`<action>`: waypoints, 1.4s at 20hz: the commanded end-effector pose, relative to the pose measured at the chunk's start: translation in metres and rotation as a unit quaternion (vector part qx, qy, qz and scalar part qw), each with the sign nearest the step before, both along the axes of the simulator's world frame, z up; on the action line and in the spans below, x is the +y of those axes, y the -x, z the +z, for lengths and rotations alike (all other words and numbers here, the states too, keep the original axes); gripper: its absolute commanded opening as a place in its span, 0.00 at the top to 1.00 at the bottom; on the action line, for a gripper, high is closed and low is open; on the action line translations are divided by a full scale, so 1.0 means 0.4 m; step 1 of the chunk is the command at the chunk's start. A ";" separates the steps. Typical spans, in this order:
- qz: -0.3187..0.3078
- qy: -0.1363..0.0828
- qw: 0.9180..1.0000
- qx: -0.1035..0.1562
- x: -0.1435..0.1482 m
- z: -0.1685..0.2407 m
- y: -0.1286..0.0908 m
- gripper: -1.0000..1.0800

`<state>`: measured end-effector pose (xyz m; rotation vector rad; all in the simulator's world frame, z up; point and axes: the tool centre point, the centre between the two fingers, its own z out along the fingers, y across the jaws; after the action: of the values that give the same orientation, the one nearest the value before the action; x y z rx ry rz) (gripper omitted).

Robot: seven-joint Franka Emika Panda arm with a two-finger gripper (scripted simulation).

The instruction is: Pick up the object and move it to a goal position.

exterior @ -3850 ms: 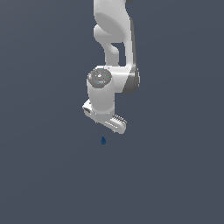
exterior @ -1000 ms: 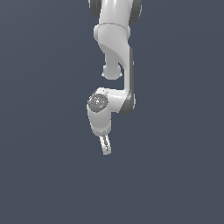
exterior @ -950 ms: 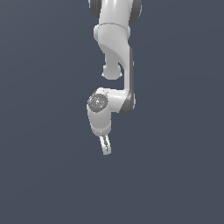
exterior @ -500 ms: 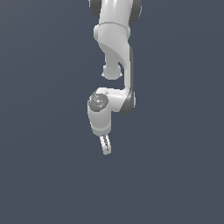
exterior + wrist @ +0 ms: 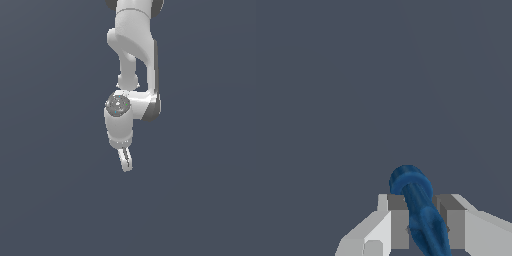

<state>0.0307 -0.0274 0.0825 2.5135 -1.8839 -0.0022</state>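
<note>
Dark blue object [image 5: 421, 210], white-and-grey hand [image 5: 422, 227], slate-grey backdrop.

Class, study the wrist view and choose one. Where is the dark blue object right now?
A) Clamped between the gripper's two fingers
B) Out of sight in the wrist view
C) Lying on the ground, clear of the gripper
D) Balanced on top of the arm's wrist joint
A: in the wrist view the dark blue object sits between the two grey pads of the gripper, which close on it from both sides.
</note>
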 end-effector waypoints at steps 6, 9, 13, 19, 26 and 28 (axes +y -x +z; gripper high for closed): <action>0.000 0.000 1.000 -0.001 0.082 0.166 0.028 1.00; 0.000 0.000 1.000 -0.001 0.123 0.249 0.041 1.00; -0.001 0.000 1.000 -0.001 0.178 0.362 0.060 1.00; -0.001 0.001 1.000 -0.001 0.259 0.529 0.085 1.00; -0.001 0.001 1.000 -0.001 0.353 0.721 0.113 1.00; -0.001 0.001 1.000 -0.001 0.380 0.774 0.120 1.00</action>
<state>-0.0144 0.1165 0.3758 2.5116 -1.8859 0.0033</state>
